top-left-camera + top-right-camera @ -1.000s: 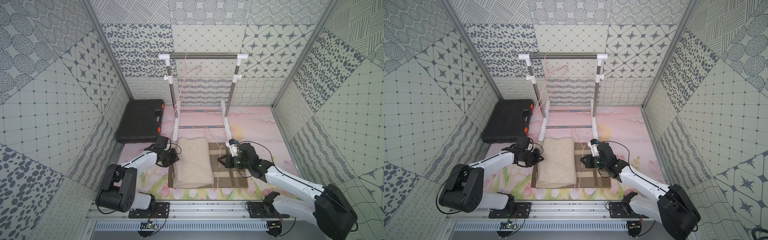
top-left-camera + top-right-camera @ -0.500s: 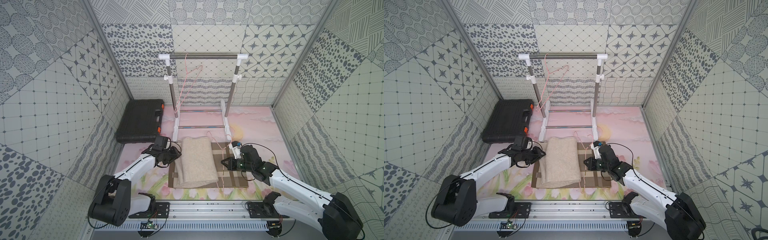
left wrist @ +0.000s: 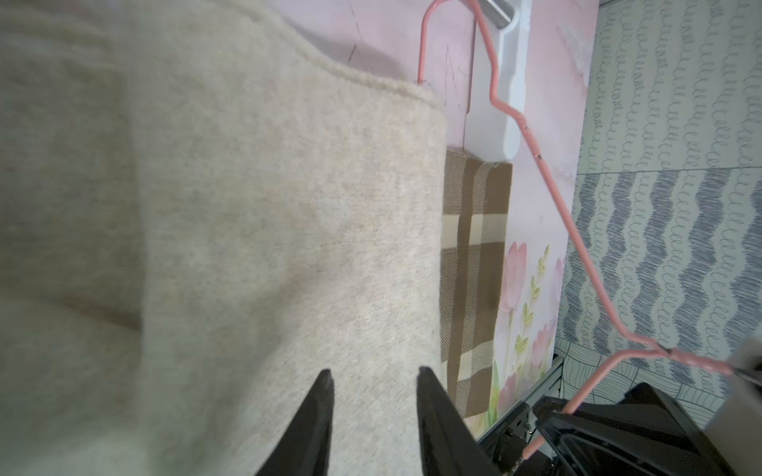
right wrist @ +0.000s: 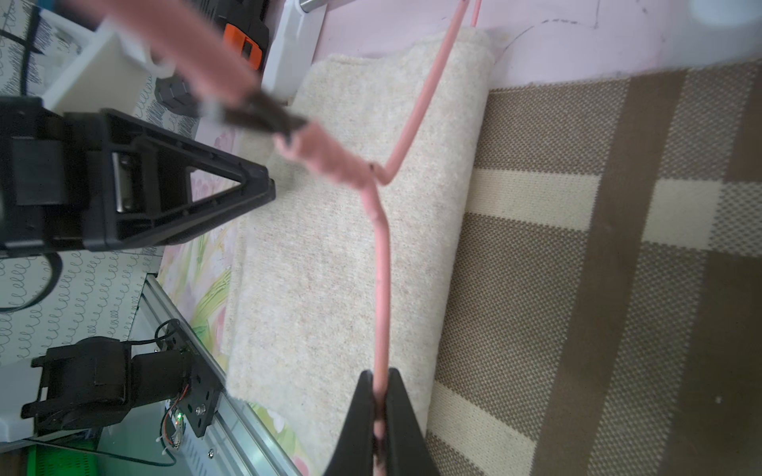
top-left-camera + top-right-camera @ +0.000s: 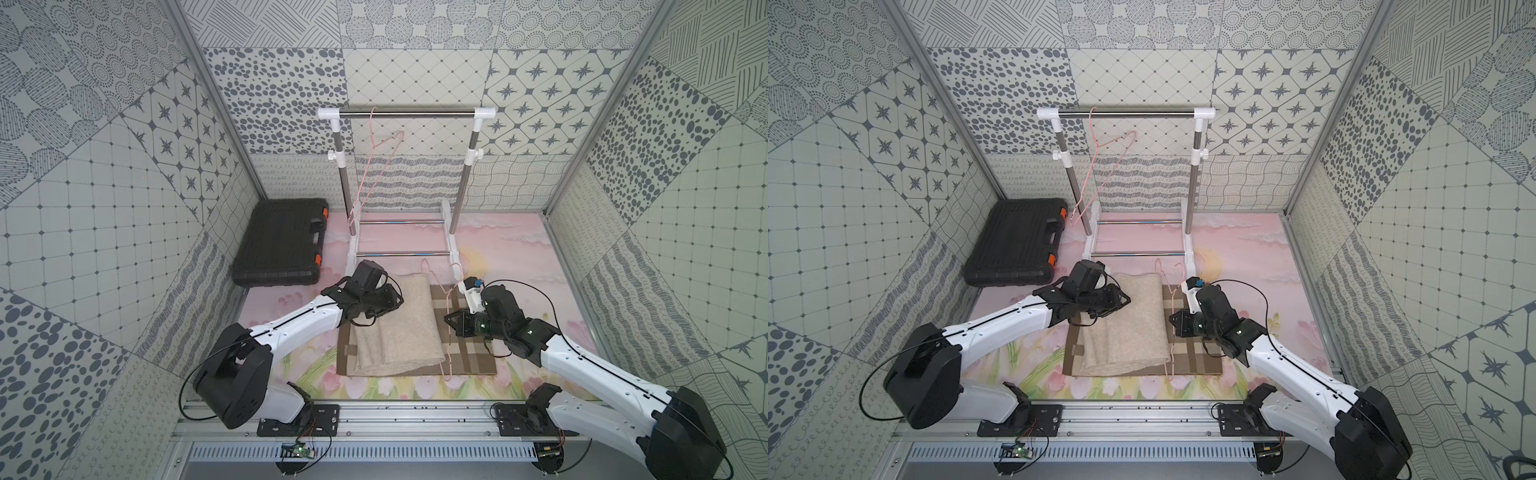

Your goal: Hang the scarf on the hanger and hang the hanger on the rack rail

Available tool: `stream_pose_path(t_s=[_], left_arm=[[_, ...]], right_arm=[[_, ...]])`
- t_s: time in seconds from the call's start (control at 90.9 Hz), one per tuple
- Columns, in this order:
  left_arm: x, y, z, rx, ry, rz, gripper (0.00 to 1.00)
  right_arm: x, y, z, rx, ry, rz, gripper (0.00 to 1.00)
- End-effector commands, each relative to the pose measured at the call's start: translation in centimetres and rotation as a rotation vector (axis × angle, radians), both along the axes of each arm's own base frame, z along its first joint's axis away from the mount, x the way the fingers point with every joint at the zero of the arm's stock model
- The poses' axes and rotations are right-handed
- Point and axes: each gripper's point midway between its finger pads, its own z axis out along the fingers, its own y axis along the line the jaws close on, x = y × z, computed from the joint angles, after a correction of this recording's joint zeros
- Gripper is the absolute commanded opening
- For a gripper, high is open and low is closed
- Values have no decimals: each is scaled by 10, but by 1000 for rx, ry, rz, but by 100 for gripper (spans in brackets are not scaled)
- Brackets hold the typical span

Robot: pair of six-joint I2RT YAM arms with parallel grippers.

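While the left gripper (image 3: 373, 373) was closed a second ago, its jaws are now standing narrowly apart, hovering empty over the folded beige woolly scarf (image 5: 395, 328). The scarf is lying slewed on the brown checked mat (image 5: 471, 359), its right edge just beside the thin pink wire hanger (image 4: 381, 268), which the right gripper (image 4: 381, 373) is clamping. Beyond, bare pink floral counter (image 5: 519, 257) is stretching free towards the white-and-steel clothes rail (image 5: 407, 113).

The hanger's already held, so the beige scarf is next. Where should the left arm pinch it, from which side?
Probably the scarf's thick folded edge beside the hanger, from above. It lies flat in layers on the checked cloth, so only that rounded edge gives the left gripper something to straddle.
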Motion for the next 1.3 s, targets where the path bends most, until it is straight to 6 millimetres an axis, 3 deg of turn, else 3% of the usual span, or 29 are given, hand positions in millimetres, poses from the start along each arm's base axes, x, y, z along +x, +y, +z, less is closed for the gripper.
stream_pose_path(t_s=[0.0,0.088,0.165,0.385,0.495,0.759,0.836,1.078,1.188,1.287], left_arm=[[-9,24,-4,101,4,150,45],[-12,43,23,141,-74,182,51],[-18,52,27,182,-65,185,54],[-23,48,-29,202,90,196,61],[-24,47,-47,224,132,193,62],[-15,27,-42,151,87,176,61],[-13,19,-40,99,77,172,53],[-6,-15,-17,-70,21,142,1],[-5,-18,-4,-113,0,144,0],[-4,-16,20,-143,-48,151,0]], right_arm=[[8,-6,0,-46,-37,-28,0],[7,-6,-3,-48,-34,-26,0],[7,-5,-5,-50,-32,-19,0],[7,-3,-8,-49,-24,-10,0],[7,-5,-8,-47,-25,-18,0],[4,-6,-12,-47,-10,-20,0],[4,-5,-13,-48,-8,-18,0],[6,-3,-16,-49,-1,-15,0],[7,-2,-19,-52,4,-16,0],[9,0,-19,-44,-2,-16,0]])
